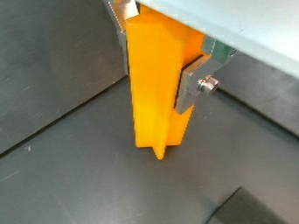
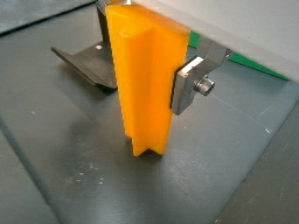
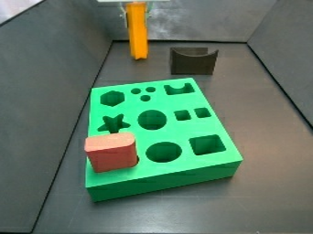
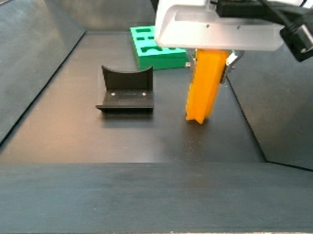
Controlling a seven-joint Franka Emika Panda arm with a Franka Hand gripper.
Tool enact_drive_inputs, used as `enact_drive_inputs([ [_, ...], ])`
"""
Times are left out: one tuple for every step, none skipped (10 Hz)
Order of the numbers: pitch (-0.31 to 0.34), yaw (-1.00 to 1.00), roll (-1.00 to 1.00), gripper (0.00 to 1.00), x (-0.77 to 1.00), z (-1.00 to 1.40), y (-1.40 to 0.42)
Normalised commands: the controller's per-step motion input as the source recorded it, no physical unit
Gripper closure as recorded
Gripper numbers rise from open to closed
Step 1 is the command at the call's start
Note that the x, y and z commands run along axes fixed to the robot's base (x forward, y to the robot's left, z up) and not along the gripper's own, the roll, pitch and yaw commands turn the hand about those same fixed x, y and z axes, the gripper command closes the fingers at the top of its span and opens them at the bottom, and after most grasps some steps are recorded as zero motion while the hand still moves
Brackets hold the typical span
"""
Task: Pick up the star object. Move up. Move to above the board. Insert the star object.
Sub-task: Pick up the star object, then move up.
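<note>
**Star in my grip, board well apart**

My hand (image 2: 158,79) is closed on the upper part of the star (image 2: 146,83), silver fingers (image 2: 191,85) pressed flat against its sides. The star hangs upright, its lower end at or just above the dark counter (image 4: 123,137); I cannot tell whether it is clear of the surface. In a side view it stands at the far end of the counter (image 3: 138,30), left of the fixture (image 3: 192,60), with the board (image 3: 159,137) nearer the camera and well apart.

What could go wrong, as I judge it: I hold the star high up, so most of its length hangs free. A fast move could swing or twist it in my fingers, and a tilted star would jam at the hole's rim. The star hole (image 3: 113,122) sits at the board's left edge, just beyond the red block (image 3: 109,153); coming in low, I could hit that block or the board's edge. The ridges must also line up with the hole's points, or it won't go in.
</note>
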Motion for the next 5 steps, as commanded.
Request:
enact_drive_inputs([
  [0.000, 0.00, 0.00, 1.00, 0.00, 0.00, 0.00],
  [0.000, 0.00, 0.00, 1.00, 0.00, 0.00, 0.00],
  [0.000, 0.00, 0.00, 1.00, 0.00, 0.83, 0.00],
  [0.028, -0.03, -0.01, 1.00, -0.03, 0.77, -0.04],
  [0.035, -0.03, -0.02, 1.00, -0.03, 0.67, -0.04],
])
